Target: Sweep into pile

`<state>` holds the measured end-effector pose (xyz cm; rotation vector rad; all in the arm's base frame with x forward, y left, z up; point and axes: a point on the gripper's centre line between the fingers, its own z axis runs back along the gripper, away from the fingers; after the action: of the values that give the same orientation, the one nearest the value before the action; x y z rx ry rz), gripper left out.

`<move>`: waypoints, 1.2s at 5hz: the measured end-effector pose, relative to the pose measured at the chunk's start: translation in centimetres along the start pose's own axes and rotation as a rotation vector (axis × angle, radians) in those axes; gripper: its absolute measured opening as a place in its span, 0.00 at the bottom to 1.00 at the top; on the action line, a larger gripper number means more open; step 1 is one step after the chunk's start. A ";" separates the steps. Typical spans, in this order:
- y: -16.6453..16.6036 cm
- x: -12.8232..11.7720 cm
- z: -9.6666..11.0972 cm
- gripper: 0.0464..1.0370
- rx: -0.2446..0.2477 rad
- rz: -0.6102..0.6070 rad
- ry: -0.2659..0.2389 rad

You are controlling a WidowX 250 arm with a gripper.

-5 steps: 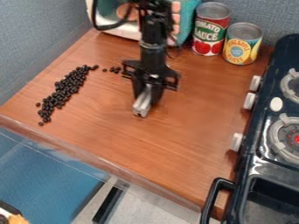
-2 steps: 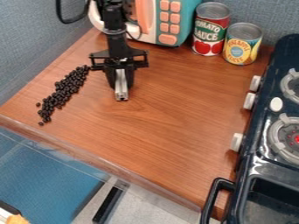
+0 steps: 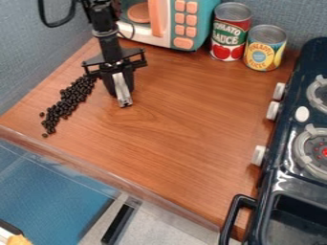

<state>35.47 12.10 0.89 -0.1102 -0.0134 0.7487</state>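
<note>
My fingers (image 3: 125,101), pressed together, sit in front of the toy microwave (image 3: 168,23), and the black beans (image 3: 68,102) lie farther out past its left end, mostly gathered, I judge, but needing compacting from a long band.

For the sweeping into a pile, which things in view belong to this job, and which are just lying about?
Belonging to the job:
- small round black beads
- black robot gripper

Just lying about:
- red-and-green metal can
- yellow-and-blue metal can
- teal-and-white toy microwave with orange buttons
- dark toy stove with white knobs
</note>
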 end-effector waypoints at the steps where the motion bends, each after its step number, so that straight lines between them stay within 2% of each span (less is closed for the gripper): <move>1: 1.6 -0.1 0.2 0.35 -0.013 0.073 0.013; 3: 3.4 -1.1 0.5 0.35 -0.019 0.093 0.023; 5: 3.6 -1.4 1.0 0.35 -0.014 0.105 0.018; 6: 3.4 -1.3 1.0 0.35 -0.034 0.115 0.013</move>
<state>32.19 13.76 1.59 -0.1490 -0.0070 0.8633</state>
